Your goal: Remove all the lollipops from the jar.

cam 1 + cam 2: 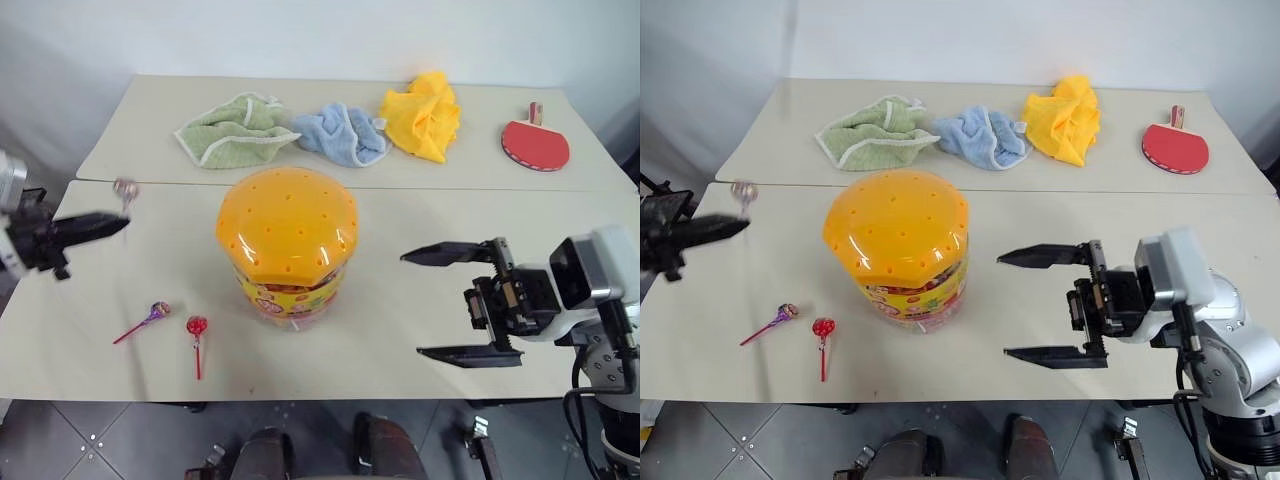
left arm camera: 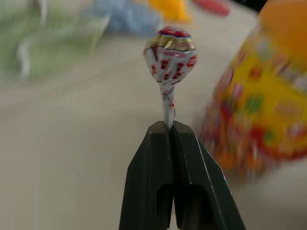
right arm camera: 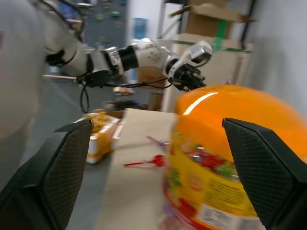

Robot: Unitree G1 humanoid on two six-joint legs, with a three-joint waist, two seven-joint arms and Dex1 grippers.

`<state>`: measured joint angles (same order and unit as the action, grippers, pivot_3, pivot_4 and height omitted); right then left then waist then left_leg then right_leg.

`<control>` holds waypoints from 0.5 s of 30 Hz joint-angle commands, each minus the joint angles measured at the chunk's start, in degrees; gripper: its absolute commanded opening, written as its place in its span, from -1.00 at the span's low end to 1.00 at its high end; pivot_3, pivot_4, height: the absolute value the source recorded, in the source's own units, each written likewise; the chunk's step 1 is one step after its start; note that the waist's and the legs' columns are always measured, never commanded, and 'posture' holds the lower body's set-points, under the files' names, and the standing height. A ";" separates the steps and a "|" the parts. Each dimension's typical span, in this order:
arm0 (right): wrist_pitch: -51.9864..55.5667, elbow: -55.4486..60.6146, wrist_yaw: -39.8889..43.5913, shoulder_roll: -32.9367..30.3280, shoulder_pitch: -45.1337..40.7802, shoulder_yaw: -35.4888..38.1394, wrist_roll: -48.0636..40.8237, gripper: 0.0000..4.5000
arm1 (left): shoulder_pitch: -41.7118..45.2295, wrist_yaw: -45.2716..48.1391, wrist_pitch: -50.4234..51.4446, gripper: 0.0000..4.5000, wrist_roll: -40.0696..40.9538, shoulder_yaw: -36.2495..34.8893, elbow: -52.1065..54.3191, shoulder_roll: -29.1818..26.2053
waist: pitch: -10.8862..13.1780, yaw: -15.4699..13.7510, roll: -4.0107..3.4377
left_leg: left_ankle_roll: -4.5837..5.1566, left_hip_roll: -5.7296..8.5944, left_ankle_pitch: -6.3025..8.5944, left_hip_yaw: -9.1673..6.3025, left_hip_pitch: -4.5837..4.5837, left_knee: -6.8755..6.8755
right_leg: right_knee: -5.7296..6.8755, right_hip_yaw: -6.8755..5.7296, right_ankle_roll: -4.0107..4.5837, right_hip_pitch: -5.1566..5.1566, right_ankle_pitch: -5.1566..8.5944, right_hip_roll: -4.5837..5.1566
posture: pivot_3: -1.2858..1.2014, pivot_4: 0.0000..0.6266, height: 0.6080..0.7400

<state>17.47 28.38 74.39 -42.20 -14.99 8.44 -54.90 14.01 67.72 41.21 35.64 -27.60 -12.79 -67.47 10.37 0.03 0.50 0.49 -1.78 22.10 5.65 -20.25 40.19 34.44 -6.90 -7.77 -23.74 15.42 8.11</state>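
Observation:
The jar (image 1: 287,245), a clear tub with a domed orange lid and a yellow-red label, stands upright mid-table. My left gripper (image 1: 120,223) is out at the far left, shut on the stick of a white-and-red wrapped lollipop (image 2: 170,52) that it holds up above the table. Two more lollipops lie on the table left of the jar, a purple one (image 1: 158,311) and a red one (image 1: 196,325). My right gripper (image 1: 412,304) hangs to the right of the jar, open, its jaws wide apart and pointing at the jar's side with nothing between them.
At the back lie a green towel (image 1: 235,130), a blue towel (image 1: 345,133), a yellow cloth (image 1: 423,115) and a red table-tennis paddle (image 1: 535,143). A seam (image 1: 450,189) runs between the two tables. The front edge is close below the loose lollipops.

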 commanded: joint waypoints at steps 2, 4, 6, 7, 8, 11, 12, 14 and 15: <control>-1.61 -2.42 4.47 0.02 -0.51 -2.09 3.39 1.00 | -15.16 0.13 -3.73 -0.98 -6.59 -7.79 2.00 -0.49 | 0.02 0.01 -0.04 | -0.01 -0.01 0.01 0.03 0.03 -0.05 | -0.02 0.00 0.02 -0.01 0.01 0.00 | 0.03 -0.52 1.00; -2.01 -3.55 5.69 0.45 -0.47 -2.89 4.46 1.00 | -21.38 -1.69 -2.32 -0.98 -7.91 -8.93 4.46 1.30 | 0.02 0.03 -0.04 | -0.02 -0.05 0.01 0.07 0.02 -0.06 | -0.02 -0.02 0.09 -0.03 0.05 -0.01 | 0.03 -0.52 1.00; -2.69 -4.50 6.90 0.53 -0.31 -3.39 5.52 1.00 | -25.86 -2.33 -2.61 -0.98 -8.88 -8.07 7.93 3.09 | 0.02 -0.07 -0.04 | -0.03 -0.06 0.01 0.08 0.03 -0.06 | 0.01 -0.01 0.11 -0.04 0.06 -0.01 | 0.03 -0.52 1.00; -2.97 -4.89 7.27 0.61 -0.27 -3.48 5.93 1.00 | -27.01 -2.49 -3.39 -0.98 -9.22 -7.59 8.74 3.94 | 0.02 -0.15 -0.04 | -0.03 -0.07 0.01 0.07 0.03 -0.06 | 0.01 -0.01 0.11 -0.04 0.06 0.00 | 0.03 -0.52 1.00; -3.19 -5.27 7.56 0.72 -0.25 -3.47 6.29 1.00 | -27.60 -2.69 -3.91 -0.98 -9.21 -7.26 9.37 5.00 | 0.01 -0.22 -0.02 | -0.03 -0.06 0.02 0.07 0.03 -0.05 | 0.03 0.00 0.11 -0.04 0.06 0.01 | 0.03 -0.52 1.00; -3.53 -6.00 7.80 0.99 -0.23 -3.26 6.88 1.00 | -26.49 -4.03 -2.48 -0.98 -7.90 -7.60 9.68 7.26 | 0.00 -0.19 -0.01 | -0.03 -0.06 0.02 0.07 0.04 -0.05 | 0.06 0.00 0.11 -0.04 0.06 0.03 | 0.03 -0.52 1.00; -3.62 -6.28 7.88 0.98 -0.18 -2.99 7.01 1.00 | -25.98 -3.84 -3.06 -0.98 -7.73 -7.51 9.60 7.72 | 0.00 -0.12 -0.02 | -0.04 -0.07 0.02 0.07 0.05 -0.05 | 0.06 -0.01 0.12 -0.05 0.06 0.03 | 0.03 -0.52 1.00; -3.68 -6.69 7.87 0.88 0.00 -2.28 7.18 1.00 | -24.93 -3.75 -3.88 -0.98 -7.40 -7.66 9.26 8.59 | 0.00 -0.02 -0.01 | -0.04 -0.07 0.02 0.08 0.05 -0.05 | 0.11 -0.01 0.12 -0.08 0.06 0.03 | 0.03 -0.52 1.00; -3.69 -6.78 7.88 0.79 0.22 -1.96 7.22 1.00 | -24.48 -3.60 -4.64 -0.79 -7.40 -7.78 9.06 8.93 | 0.00 0.02 -0.02 | -0.04 -0.07 0.02 0.08 0.05 -0.05 | 0.13 -0.01 0.12 -0.09 0.06 0.03 | 0.03 -0.52 1.00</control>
<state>14.80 21.63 81.64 -41.29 -15.18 4.97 -47.42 -11.02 63.91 38.12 27.21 -34.05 -4.39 -58.79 10.37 0.05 0.49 0.44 -1.85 22.12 5.74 -20.20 40.13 34.58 -6.91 -7.64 -23.83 15.48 8.15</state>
